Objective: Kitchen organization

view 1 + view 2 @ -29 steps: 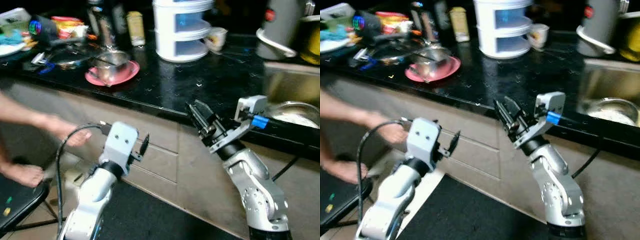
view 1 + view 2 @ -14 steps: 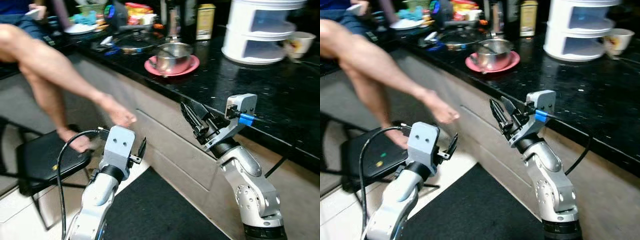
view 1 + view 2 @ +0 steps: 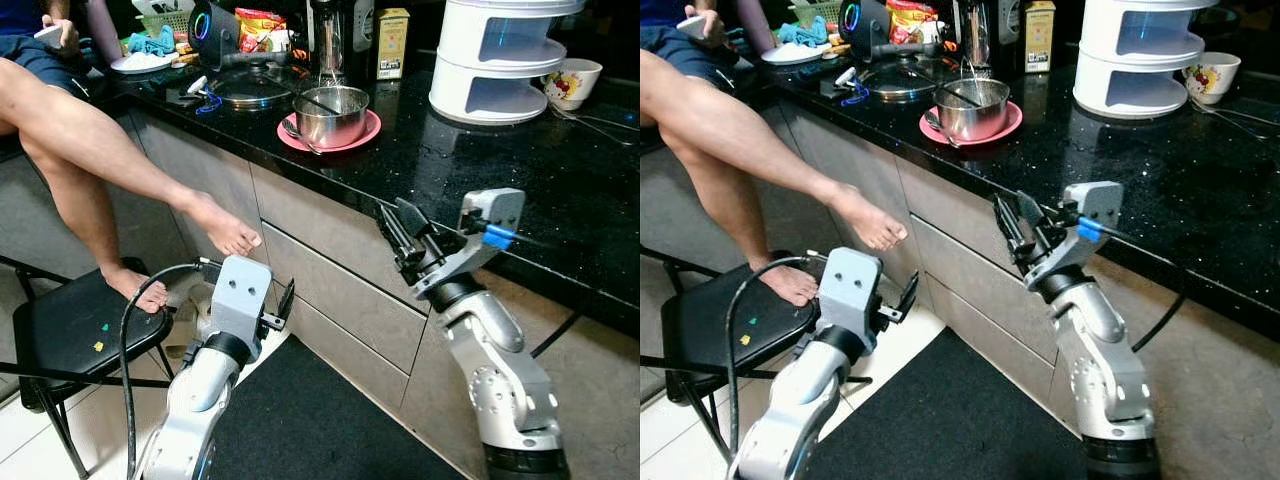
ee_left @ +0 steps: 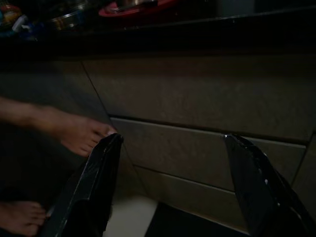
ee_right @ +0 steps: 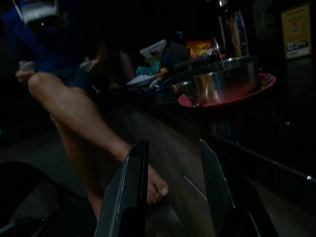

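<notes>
A steel pot (image 3: 335, 112) stands on a pink plate (image 3: 368, 131) on the black counter (image 3: 470, 165). Behind it are a pan lid (image 3: 247, 90), packets and bottles. A white tiered container (image 3: 498, 55) and a patterned cup (image 3: 571, 82) stand further right. My right gripper (image 3: 400, 222) is raised at the counter's front edge, open and empty, pointing toward the pot (image 5: 224, 79). My left gripper (image 3: 286, 298) hangs low before the grey drawer fronts (image 4: 197, 98), open with nothing between its fingers.
A seated person stretches a bare leg (image 3: 110, 150) across the left, one foot (image 3: 225, 225) in the air close to my left arm, the other foot on a black chair (image 3: 60, 335). A black mat (image 3: 300, 430) lies on the floor below the drawers.
The camera has swung left: the sink has left the picture and the person's leg and chair now show more fully. Both arms keep about the same pose, grippers still open.
</notes>
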You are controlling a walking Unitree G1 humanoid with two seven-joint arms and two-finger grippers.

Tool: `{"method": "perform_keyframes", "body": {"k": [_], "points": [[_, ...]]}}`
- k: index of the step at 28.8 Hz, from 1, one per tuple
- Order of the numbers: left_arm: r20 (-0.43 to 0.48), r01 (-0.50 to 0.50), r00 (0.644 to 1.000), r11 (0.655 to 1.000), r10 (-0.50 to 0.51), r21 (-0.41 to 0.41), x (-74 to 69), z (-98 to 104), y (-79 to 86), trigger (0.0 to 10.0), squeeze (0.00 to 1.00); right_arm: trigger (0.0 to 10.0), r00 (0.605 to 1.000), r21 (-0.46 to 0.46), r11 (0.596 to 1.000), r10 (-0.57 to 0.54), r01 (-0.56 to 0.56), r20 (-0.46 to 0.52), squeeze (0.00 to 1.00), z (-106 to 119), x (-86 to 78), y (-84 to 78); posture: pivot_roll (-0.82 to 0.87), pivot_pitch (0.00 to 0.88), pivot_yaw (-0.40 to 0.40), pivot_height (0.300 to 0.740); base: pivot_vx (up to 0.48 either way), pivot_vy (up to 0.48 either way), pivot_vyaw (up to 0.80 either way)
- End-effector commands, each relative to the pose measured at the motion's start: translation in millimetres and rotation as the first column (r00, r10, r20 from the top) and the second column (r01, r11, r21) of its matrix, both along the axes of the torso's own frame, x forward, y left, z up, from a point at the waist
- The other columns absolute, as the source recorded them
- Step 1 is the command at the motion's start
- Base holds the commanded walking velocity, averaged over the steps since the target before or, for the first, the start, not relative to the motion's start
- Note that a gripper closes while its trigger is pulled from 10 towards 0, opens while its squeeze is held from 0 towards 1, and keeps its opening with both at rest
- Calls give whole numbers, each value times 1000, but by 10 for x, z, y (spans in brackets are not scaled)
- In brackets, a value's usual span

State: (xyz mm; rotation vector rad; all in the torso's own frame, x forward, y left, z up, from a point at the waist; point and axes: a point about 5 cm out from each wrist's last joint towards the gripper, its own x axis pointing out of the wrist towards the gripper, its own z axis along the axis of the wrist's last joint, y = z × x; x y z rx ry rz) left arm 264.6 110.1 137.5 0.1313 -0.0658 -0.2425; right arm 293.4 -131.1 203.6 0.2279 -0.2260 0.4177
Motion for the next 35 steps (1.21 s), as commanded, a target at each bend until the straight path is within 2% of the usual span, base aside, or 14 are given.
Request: {"method": "perform_keyframes", "body": {"k": [1,4,7,13,16,20,21,24,35], "points": [[-7,-32,999,999,32,-22,50,-44,76,10000,0,10000,1000,-27,1000,7,-7,-10,0,-34,25,61,-106,0,3,740,0,0,0],[-7,-43,999,999,43,-29,67,-51,84,10000,0,10000,1000,-38,999,7,-7,-14,0,-47,34,65,-109,0,-3,740,0,0,0],[13,-63,998,998,63,-32,116,-35,66,10000,0,10000,999,-109,994,30,-31,-17,0,-74,65,96,-113,0,-41,740,0,0,0],[27,-59,998,998,60,-28,133,-38,37,10000,0,10000,1000,-114,993,22,-23,-16,0,-98,105,69,-92,0,-29,740,0,0,0],[26,-53,998,998,53,-27,153,-79,65,10000,0,10000,1000,-116,993,9,-10,-9,0,-115,124,108,-111,0,-11,740,0,0,0],[7,-55,998,997,56,-53,199,-129,75,10000,0,10000,1000,-234,972,30,-30,-5,0,-157,131,174,-131,0,-39,740,0,0,0],[8,-62,998,996,63,-58,207,-131,72,10000,0,10000,999,-259,965,38,-39,-9,0,-175,137,176,-122,0,-69,740,0,0,0],[21,-83,996,994,85,-68,217,-120,60,10000,0,10000,998,-302,951,65,-67,-19,0,-217,166,176,-102,0,-102,740,0,0,0],[48,-46,998,998,49,-51,256,-92,30,10000,0,10000,997,-311,948,75,-72,-1,0,-192,247,241,-92,0,-90,740,0,0,0]]}}
